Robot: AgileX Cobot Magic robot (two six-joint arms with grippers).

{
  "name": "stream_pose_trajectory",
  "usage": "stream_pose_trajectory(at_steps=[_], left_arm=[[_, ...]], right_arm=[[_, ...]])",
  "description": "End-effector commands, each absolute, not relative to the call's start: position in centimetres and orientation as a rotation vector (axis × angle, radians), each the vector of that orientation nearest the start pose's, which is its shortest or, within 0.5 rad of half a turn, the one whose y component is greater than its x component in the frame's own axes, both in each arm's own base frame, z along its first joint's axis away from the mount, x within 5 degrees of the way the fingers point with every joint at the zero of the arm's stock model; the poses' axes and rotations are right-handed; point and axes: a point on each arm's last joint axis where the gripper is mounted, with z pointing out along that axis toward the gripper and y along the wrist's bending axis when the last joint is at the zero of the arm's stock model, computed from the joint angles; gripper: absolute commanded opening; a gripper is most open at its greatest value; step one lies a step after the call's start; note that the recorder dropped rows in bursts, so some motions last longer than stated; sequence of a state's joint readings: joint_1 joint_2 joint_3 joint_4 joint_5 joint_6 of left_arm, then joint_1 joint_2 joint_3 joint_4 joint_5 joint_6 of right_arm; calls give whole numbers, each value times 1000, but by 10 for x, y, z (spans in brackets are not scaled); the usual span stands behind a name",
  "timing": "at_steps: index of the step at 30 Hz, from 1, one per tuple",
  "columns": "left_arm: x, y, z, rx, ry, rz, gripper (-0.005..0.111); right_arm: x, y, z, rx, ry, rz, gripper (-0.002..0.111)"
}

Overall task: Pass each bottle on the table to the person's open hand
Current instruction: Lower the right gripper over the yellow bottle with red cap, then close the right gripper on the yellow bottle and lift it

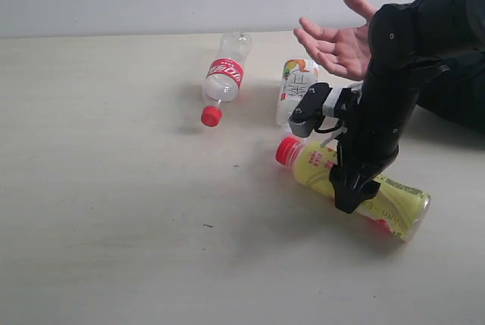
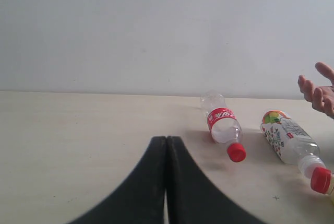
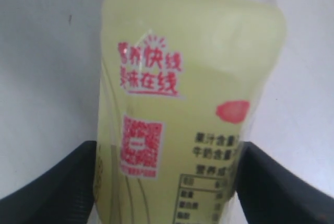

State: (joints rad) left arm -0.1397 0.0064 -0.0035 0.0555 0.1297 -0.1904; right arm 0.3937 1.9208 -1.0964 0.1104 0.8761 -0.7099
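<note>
Right gripper (image 1: 350, 202) astride the yellow bottle (image 1: 394, 202) on the table (image 1: 114, 189)
Exterior view: the bottle lies on its side, near the person's open hand (image 1: 341, 45). Risk: the smooth round wall may roll or slip from the jaws if they close off-centre, and could knock the white-capped bottle (image 1: 297, 86) just beside it. Left wrist view: the left gripper (image 2: 166, 143) is clenched on nothing, well apart from the red-labelled bottle (image 2: 225, 130). Right wrist view: the fingers (image 3: 276, 187) stand wide, one at each side of the bottle, at or almost at its walls; whether they clamp it cannot be told
</note>
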Motion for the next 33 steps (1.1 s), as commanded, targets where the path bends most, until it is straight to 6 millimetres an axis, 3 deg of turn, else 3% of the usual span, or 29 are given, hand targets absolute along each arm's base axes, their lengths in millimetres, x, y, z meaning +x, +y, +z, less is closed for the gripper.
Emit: stream_pose_trajectory(at_steps=[1,4,12,17,25,29,33], left_arm=[[56,-7,202,-8,1612,-213,0],[56,-7,202,-8,1612,-213,0],[56,-7,202,-8,1612,-213,0],[56,-7,202,-8,1612,-213,0],[56,-7,202,-8,1612,-213,0],[56,-7,202,-8,1612,-213,0],[56,-7,202,-8,1612,-213,0]], right_arm=[[299,133,134,-1584,2786,147,19],[294,132,135,-1614,2831,167,0],[283,128,157,-1417,3001,169,0],[267,124,190,-1249,3103,206,0],[237,123,269,-1051,2874,384,0],[221,113,301,-877,2798,350,0],[217,101,324,-686,2719,218,0]])
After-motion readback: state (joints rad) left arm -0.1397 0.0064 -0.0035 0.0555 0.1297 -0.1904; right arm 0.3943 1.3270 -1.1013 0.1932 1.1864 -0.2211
